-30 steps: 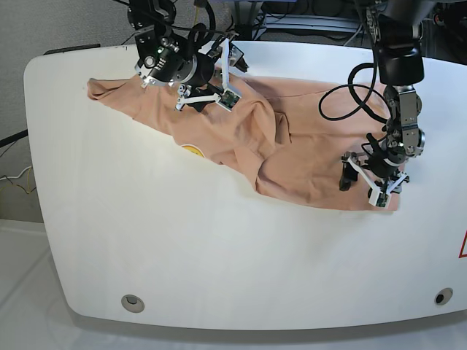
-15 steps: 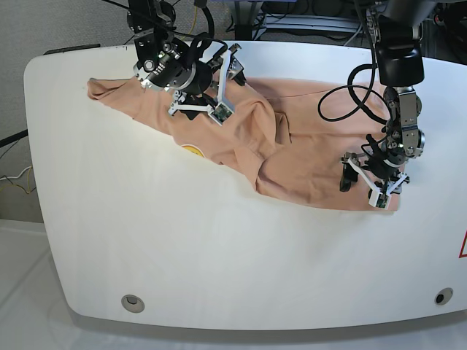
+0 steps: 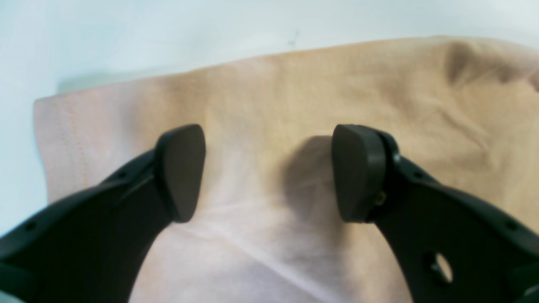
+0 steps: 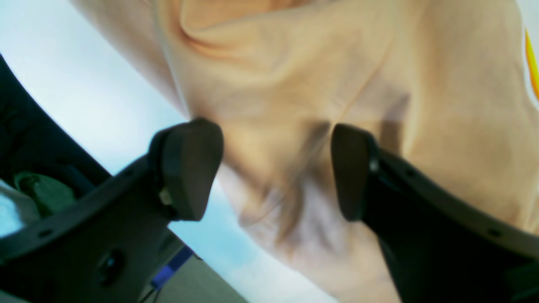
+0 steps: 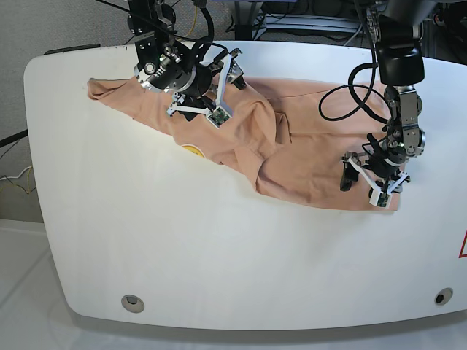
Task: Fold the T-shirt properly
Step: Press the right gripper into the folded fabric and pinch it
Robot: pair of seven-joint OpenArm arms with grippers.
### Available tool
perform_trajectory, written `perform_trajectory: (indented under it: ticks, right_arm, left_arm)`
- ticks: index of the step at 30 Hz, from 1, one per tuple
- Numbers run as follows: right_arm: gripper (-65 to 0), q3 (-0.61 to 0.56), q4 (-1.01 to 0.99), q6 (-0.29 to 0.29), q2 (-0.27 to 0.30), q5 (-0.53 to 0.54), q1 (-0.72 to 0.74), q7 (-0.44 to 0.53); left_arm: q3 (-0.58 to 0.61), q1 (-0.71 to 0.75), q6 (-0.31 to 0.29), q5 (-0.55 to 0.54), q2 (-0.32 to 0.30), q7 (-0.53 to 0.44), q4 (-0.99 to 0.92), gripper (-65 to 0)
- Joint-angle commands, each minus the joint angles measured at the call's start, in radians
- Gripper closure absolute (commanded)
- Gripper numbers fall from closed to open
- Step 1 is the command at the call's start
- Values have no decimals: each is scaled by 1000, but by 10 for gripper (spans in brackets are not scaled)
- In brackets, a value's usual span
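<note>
The peach T-shirt (image 5: 306,149) lies wrinkled across the back half of the white table (image 5: 219,248), with a small yellow mark (image 5: 193,151) near its front fold. My right gripper (image 5: 227,86) hovers open over the shirt's bunched left part; in the right wrist view its jaws (image 4: 273,168) straddle a ridge of fabric (image 4: 294,105) without closing on it. My left gripper (image 5: 363,191) stands open over the shirt's front right corner. In the left wrist view the gripper (image 3: 269,172) has the hemmed corner (image 3: 76,126) beneath it, with nothing pinched.
The table's rounded front edge has a round hole (image 5: 132,302) at the left and another (image 5: 442,296) at the right. A black cable (image 5: 343,95) loops over the shirt beside the left arm. More cables and gear sit behind the table.
My right gripper has shifted slightly left and turned over the shirt's left part. The left gripper and the shirt have stayed put.
</note>
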Motion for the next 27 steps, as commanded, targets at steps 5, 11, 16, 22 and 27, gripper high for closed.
perform_trajectory:
  ticks: [5, 11, 16, 22, 27]
  right_arm:
    - [-425, -2, 29, -1, -33, 16, -32, 20]
    - [-425, -19, 34, -3, -55, 14, -44, 20]
    - [-425, -37, 34, -34, -55, -18, -43, 20]
    - [-425, -45, 29, -51, -59, -70, -35, 23]
    - [-425, -63, 28, -51, -59, -119, -35, 52]
  left_arm:
    - [-3, -9, 1, 5, -11, 26, 9, -442]
    - [-1, -9, 1, 5, -9, 26, 9, -442]
    - [-1, -9, 1, 5, -8, 26, 9, -442]
    - [-1, -9, 1, 5, -8, 26, 9, -442]
    - [-3, -8, 1, 5, -9, 26, 9, -442]
